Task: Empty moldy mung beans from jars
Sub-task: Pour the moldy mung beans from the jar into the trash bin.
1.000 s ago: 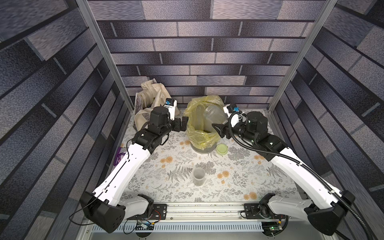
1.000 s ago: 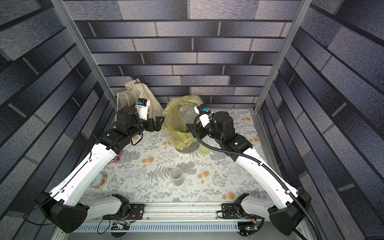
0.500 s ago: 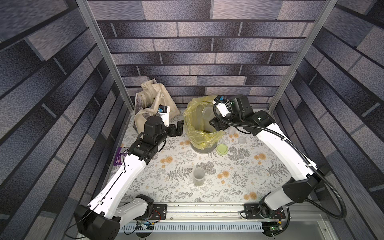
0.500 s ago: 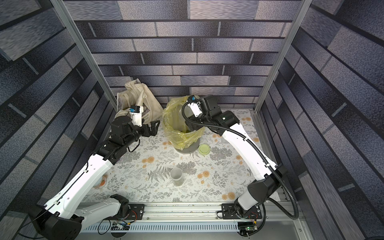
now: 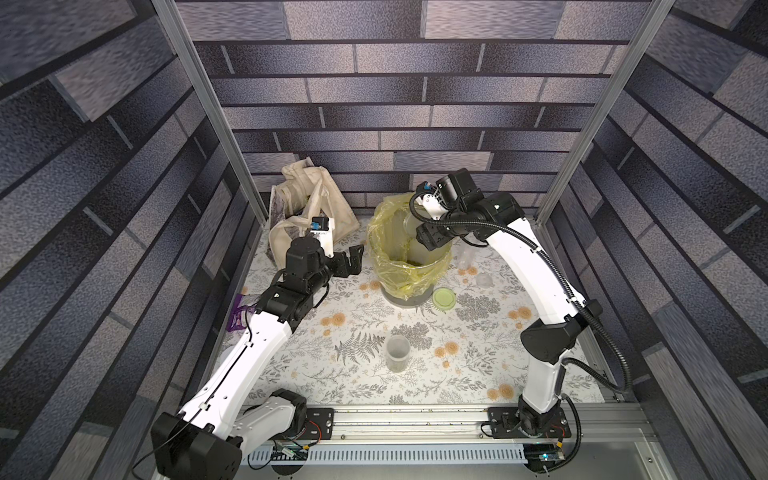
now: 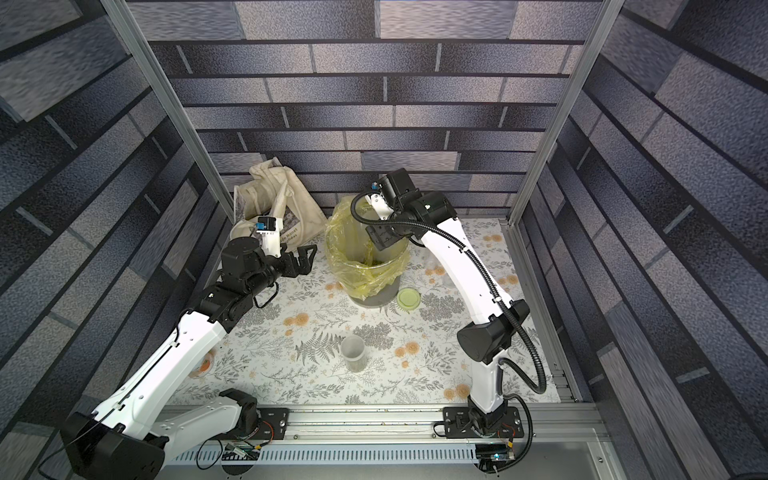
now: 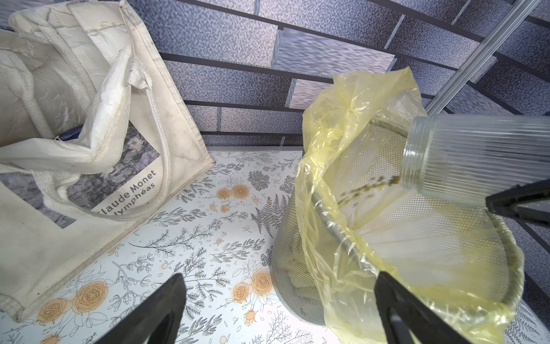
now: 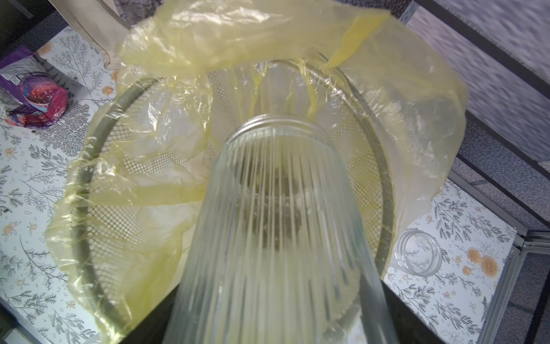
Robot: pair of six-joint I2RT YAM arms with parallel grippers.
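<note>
This is the pouring step. The right gripper (image 5: 430, 242) pinches a clear round ribbed jar (image 7: 476, 155) by its side. It holds it tipped, mouth down, over the big grey mesh bin (image 7: 285, 268) lined with a crinkly yellow plastic bag (image 7: 342, 134). A thin line of tiny olive-green mung beans (image 7: 369, 187) falls from the mouth, so some are in the air and some lie down in the bin. I think the next move is to tip the ribbed jar a bit more, or give it a small shake, until nothing comes out. Then it should lift away without snagging the bag (the loose edge stands up high on the far side). The left gripper (image 5: 355, 259) hangs just beside the bin with its jaws spread wide and nothing in them. A round lime-green lid (image 5: 444, 298) lies flat on the flowery table (image 5: 353, 395), just beside the bin. A short clear jar (image 5: 397, 353) stands open in the middle of the table. It seems to be empty, so it may be done already. Another clear open jar (image 8: 419, 253) sits near the bin on the right arm's side. A cream cloth bag (image 7: 89, 119) and a purple packet (image 8: 32, 95) are off to the side, out of the way.
</note>
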